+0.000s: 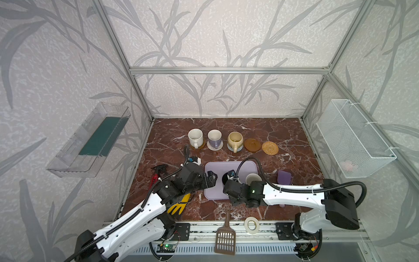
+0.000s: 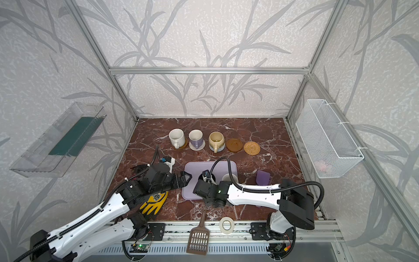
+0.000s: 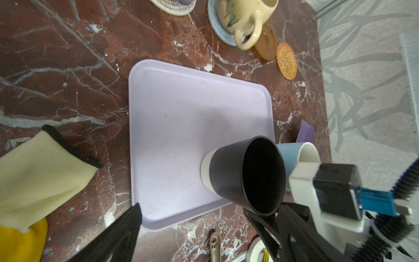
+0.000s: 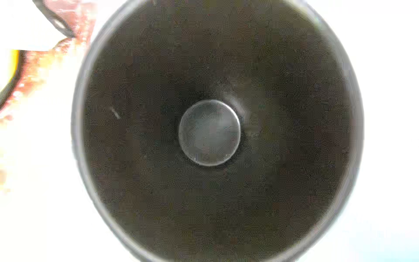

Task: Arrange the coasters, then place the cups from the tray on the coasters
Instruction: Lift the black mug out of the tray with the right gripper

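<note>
Both top views show three cups on coasters in a back row: off-white point(image 1: 195, 136), lavender point(image 1: 214, 138) and beige-yellow point(image 1: 235, 139). An amber coaster point(image 1: 252, 144) and a tan rattan coaster point(image 1: 270, 148) lie bare beside them. On the lavender tray point(image 1: 226, 166) stand a black cup point(image 3: 244, 177) and a light blue cup point(image 3: 292, 158). My right gripper point(image 1: 228, 184) is down at the black cup and shut on it. Its fingers are hidden, and the right wrist view looks straight into the cup point(image 4: 208, 131). My left gripper point(image 3: 191, 207) hangs open at the tray's left edge, holding nothing.
A yellow glove point(image 1: 179, 205) and a red-and-black spray bottle point(image 1: 156, 175) lie left of the tray. A purple spatula lies right of it. A brown scoop point(image 1: 225, 236) and a white tape roll point(image 1: 251, 225) rest at the front edge. A wire basket point(image 1: 353, 138) hangs on the right wall.
</note>
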`<control>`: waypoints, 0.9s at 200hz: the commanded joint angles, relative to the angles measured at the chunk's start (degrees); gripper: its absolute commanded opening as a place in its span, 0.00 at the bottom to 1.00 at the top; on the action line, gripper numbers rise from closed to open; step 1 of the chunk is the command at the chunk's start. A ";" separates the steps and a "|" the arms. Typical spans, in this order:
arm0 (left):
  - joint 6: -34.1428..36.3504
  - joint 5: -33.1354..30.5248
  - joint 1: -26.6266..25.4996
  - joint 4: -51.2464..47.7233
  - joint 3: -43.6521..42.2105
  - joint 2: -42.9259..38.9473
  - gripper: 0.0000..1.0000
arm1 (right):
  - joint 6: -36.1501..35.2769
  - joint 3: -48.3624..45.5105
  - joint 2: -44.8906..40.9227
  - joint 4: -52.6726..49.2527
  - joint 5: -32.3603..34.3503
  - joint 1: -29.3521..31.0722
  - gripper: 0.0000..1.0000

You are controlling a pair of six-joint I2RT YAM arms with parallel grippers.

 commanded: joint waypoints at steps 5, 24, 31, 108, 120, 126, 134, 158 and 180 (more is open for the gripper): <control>1.73 -3.11 0.47 0.43 0.56 -3.68 0.99 | -2.69 0.21 -3.84 4.00 1.59 0.34 0.00; 2.86 -4.17 0.47 -1.68 2.11 -4.61 0.99 | -4.86 0.66 -5.18 4.65 1.61 0.24 0.00; 3.18 -4.44 0.47 -2.14 2.47 -4.99 0.99 | -5.74 1.05 -5.70 4.60 1.73 0.24 0.00; 1.87 -3.93 0.47 4.34 0.13 -12.07 0.99 | -13.53 6.37 -10.39 2.81 1.19 -1.42 0.00; 2.07 -3.49 0.47 5.59 0.23 -12.18 0.99 | -14.14 7.02 -10.85 2.87 0.25 -2.31 0.00; 2.16 -3.49 0.46 5.79 0.33 -12.49 0.99 | -14.38 7.53 -10.95 2.59 -0.29 -2.84 0.00; 2.31 -3.74 0.47 6.19 0.48 -12.97 0.99 | -14.78 8.29 -10.96 1.87 -0.58 -3.53 0.00; 4.35 -4.67 0.47 4.14 2.45 -13.85 0.99 | -16.76 11.31 -11.36 -1.99 -0.20 -5.38 0.00; 6.36 -5.40 0.47 2.21 4.85 -13.68 0.99 | -19.14 12.42 -13.71 -3.30 -1.40 -7.75 0.00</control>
